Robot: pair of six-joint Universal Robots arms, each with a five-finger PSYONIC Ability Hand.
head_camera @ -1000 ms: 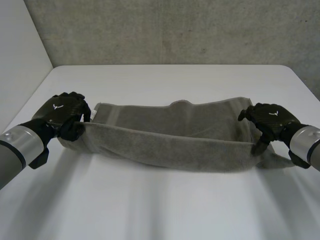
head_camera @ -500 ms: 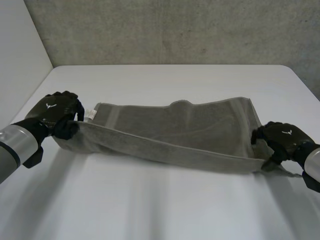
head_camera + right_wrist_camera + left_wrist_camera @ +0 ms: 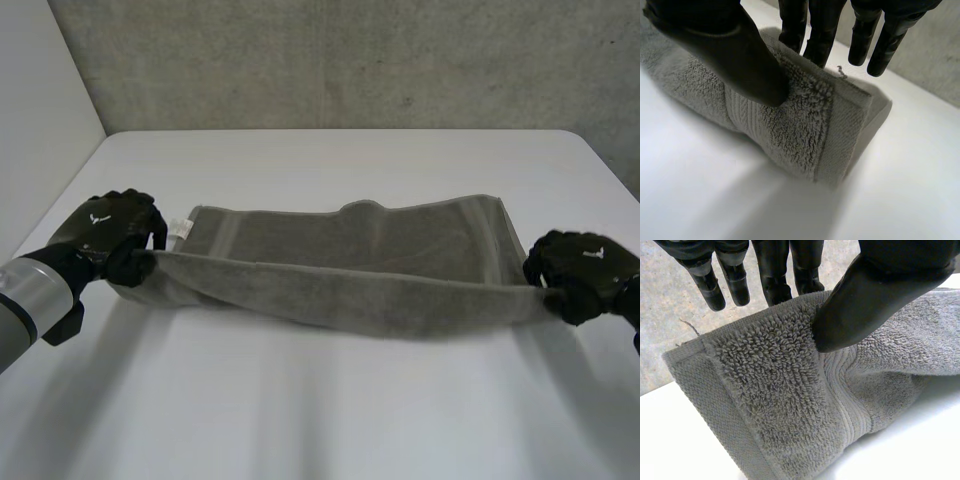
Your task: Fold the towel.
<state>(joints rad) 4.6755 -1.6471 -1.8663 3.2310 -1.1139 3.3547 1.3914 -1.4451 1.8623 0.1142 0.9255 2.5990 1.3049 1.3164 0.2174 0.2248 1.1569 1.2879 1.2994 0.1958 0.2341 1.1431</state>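
A small white label point(image 3: 180, 226) sits at the far left corner of the grey terry towel point(image 3: 350, 255); its print is too small to read. The back of each robot hand carries a white emblem point(image 3: 100, 212), a winged V shape with no letters that can be made out.

The towel lies across the middle of the white bench point(image 3: 320, 420). Its far part lies on the surface, and its near long edge is lifted and stretched between the two hands, sagging a little in the middle. A plain woven band crosses the pile close to each short end.

The left robot hand point(image 3: 110, 235) is at the towel's left end, knuckles up. The grey left arm point(image 3: 30, 290) runs back from it toward the near left edge. In the left wrist view its thumb presses down on the pile beside the hem while its fingers point(image 3: 772, 270) reach behind the cloth, so the corner is pinched between them.

The right robot hand point(image 3: 580, 270) is at the towel's right end, just above the bench near its right side, knuckles up as well. In the right wrist view its thumb lies on the pile next to the woven band and its fingers point(image 3: 815, 30) stand behind the folded edge, clamping that corner in the same way.

A rough grey concrete wall point(image 3: 350, 60) stands behind the bench.
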